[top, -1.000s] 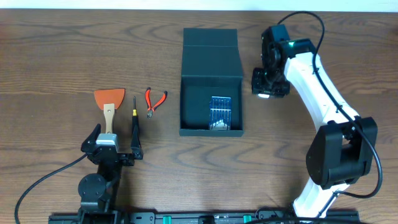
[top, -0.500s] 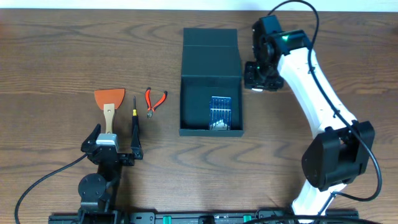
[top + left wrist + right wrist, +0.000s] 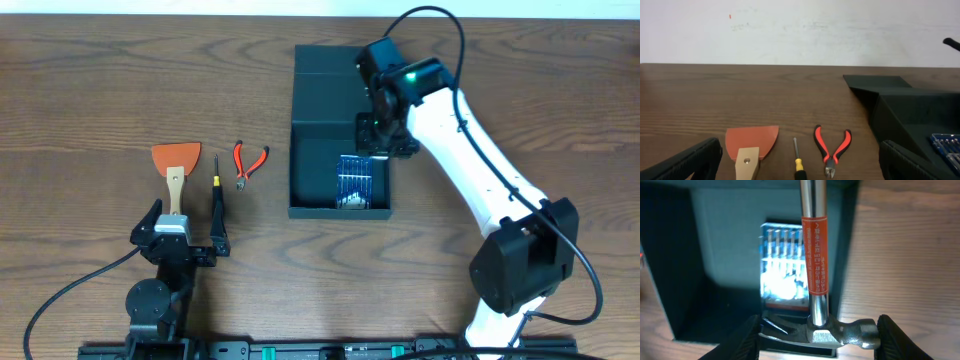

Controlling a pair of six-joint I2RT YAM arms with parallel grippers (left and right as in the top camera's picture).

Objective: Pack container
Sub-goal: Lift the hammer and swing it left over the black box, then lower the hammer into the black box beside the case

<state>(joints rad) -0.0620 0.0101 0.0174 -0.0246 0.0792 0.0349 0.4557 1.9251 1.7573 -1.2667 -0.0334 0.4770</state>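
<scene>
Chrome hammer [image 3: 812,255], gripped by the right hand [image 3: 818,335], hangs over the right wall of the container [image 3: 340,90] at the middle of the counter [image 3: 100,80]. Dropped here, it might clip that wall or smash the bit case [image 3: 782,265]. The left hand [image 3: 800,150] sits open.

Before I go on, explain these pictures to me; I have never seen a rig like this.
Two robot arms sit at a wooden table. One picture looks down from above; the other two come from a camera on each wrist. The right gripper holds a hammer above the edge of the open dark container, in which a blue case of bits lies. The left gripper is open and empty. In front of it lie an orange scraper, a screwdriver and red pliers.
</scene>
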